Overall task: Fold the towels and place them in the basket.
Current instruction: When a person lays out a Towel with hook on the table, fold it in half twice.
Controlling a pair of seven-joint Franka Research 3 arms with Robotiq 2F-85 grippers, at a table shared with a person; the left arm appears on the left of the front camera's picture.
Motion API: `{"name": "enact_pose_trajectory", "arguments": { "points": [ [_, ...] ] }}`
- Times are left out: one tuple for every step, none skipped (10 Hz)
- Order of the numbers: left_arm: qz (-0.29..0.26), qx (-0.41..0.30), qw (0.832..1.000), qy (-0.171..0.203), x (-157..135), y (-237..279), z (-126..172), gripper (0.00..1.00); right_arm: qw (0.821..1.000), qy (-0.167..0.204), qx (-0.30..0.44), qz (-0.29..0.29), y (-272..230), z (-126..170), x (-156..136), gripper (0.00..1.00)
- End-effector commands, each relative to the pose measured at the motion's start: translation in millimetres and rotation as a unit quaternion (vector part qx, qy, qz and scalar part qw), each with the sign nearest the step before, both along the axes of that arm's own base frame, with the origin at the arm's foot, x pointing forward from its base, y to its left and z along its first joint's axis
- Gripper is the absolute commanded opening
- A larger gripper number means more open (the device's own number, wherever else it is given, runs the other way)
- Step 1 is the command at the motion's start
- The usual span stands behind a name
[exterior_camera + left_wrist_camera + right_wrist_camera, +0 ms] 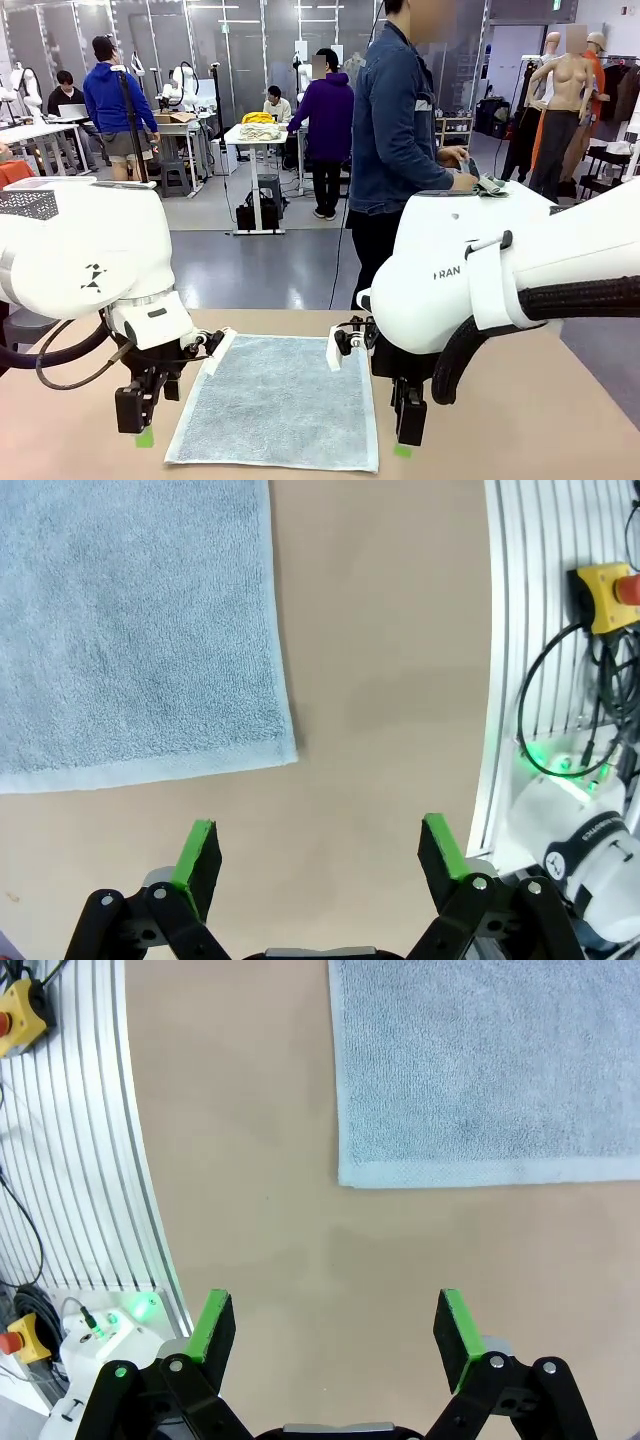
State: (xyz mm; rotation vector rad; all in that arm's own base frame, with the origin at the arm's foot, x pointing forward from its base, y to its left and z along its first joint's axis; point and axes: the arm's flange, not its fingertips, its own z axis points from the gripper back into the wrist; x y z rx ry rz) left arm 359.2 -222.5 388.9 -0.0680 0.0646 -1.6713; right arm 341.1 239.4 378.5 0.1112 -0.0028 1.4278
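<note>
A pale blue-grey towel [275, 400] lies spread flat on the tan table between my two arms. My left gripper [143, 430] hangs open just off the towel's near left corner, pointing down. In the left wrist view the towel [130, 630] fills the upper left, and the open left gripper [320, 848] has bare table between its green pads. My right gripper [405, 438] is open beside the near right corner. In the right wrist view the towel [490, 1060] lies apart from the right gripper [335, 1325]. The basket is out of view.
A person in a dark denim jacket [395, 110] stands at the far side, turned sideways, hands on a crumpled cloth [487, 184]. A white ribbed rail [520, 630] with cables and a yellow emergency-stop box [600, 595] runs along the table's near edge. A second yellow stop box [20, 1010] shows in the right wrist view.
</note>
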Motion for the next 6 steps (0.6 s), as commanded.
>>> {"name": "enact_pose_trajectory", "arguments": {
  "points": [
    [0.014,0.018,0.999,-0.032,-3.9,-4.3,-6.1,1.00,1.000,-0.006,-0.016,0.006,11.0,-10.6,-2.3,1.00],
    [0.023,0.018,0.999,-0.045,-5.1,0.7,-6.9,1.00,1.000,-0.009,-0.022,0.013,16.8,-15.8,-4.3,1.00],
    [0.029,0.017,0.998,-0.052,-6.8,4.5,-8.7,1.00,0.999,-0.013,-0.024,0.020,22.6,-20.2,-7.1,1.00],
    [0.034,0.023,0.997,-0.059,-7.7,6.3,-13.2,1.00,0.999,-0.024,-0.022,0.027,27.4,-23.6,-8.9,1.00],
    [0.036,0.022,0.997,-0.063,-7.2,8.6,-19.5,1.00,0.999,-0.035,-0.021,0.032,30.7,-26.9,-9.4,1.00],
    [0.040,0.023,0.997,-0.066,-6.9,10.8,-26.4,1.00,0.999,-0.036,-0.018,0.036,33.2,-29.7,-9.9,1.00]
  ]
}}
